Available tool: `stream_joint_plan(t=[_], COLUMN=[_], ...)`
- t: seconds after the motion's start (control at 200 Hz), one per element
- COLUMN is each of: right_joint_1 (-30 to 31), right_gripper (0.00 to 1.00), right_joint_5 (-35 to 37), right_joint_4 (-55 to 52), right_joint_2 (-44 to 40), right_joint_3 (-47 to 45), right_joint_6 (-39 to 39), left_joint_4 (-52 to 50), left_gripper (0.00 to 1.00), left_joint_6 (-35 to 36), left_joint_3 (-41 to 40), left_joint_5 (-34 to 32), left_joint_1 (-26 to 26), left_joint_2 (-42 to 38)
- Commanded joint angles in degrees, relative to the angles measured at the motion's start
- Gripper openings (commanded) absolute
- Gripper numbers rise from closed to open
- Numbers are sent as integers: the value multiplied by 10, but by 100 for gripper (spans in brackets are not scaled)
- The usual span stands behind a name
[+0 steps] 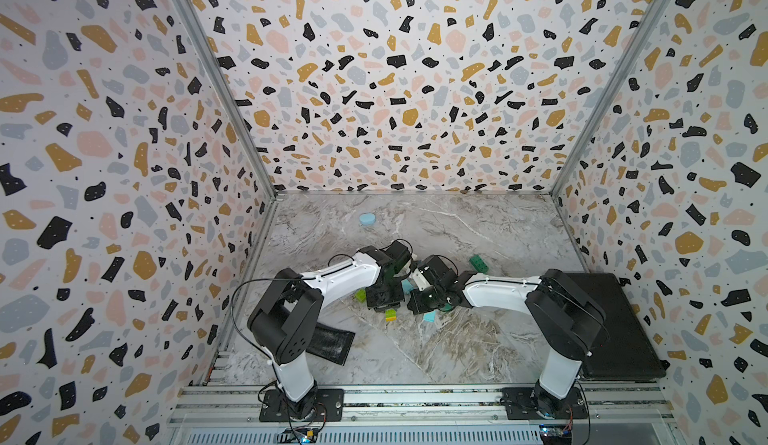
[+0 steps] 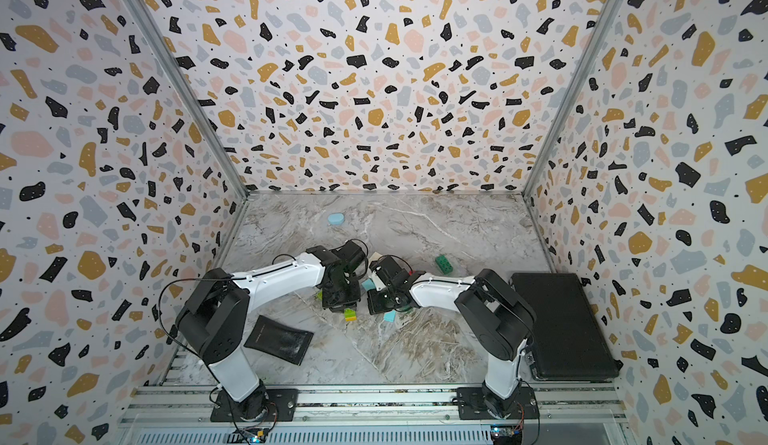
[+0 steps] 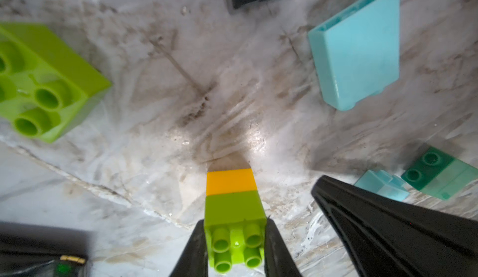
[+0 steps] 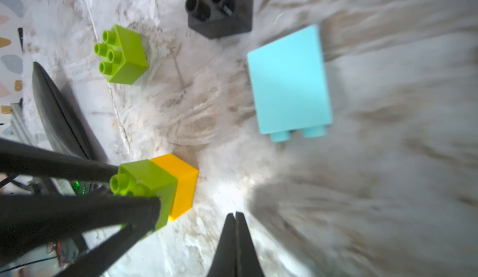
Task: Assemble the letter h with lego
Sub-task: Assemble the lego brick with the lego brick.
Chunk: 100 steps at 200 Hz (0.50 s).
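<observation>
My left gripper (image 3: 235,226) is shut on a lime brick with a yellow brick stuck to it (image 3: 234,205), studs facing the camera; the yellow end is close to the marble table. In both top views this pair (image 1: 390,315) (image 2: 350,315) shows just below the left gripper (image 1: 386,302). My right gripper (image 4: 235,215) is shut with nothing in it, close beside the held pair (image 4: 165,182). A loose lime brick (image 4: 124,55) (image 3: 44,81), a light blue brick (image 4: 289,81) (image 3: 359,53) lying on its side, and a black brick (image 4: 219,6) lie nearby. A dark green brick (image 1: 478,263) sits farther right.
A smooth pale-blue oval lump (image 1: 367,218) lies toward the back. A flat black pouch (image 1: 332,341) lies by the left arm's base and a black case (image 1: 615,322) along the right wall. A small light blue piece (image 3: 382,187) and a green brick (image 3: 439,174) lie beside the right gripper.
</observation>
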Motion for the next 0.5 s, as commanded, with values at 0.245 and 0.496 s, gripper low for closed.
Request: stream_joint_plan(t=[0.245,0.496], right_joint_1=[-5,-8], right_gripper=[0,0], right_joint_5=[61,76], right_joint_4=[4,4], right_joint_2=[-73,-82], right_joint_3=[-33,-40], right_joint_6=[-22,-28], left_joint_4=[37,60], left_gripper=[0,0], left_joint_6=[-30,13], left_joint_3=[-27,-46], left_joint_5=[-22,-27], left_joint_1=[-31,-33], left_joint_2=[58,60])
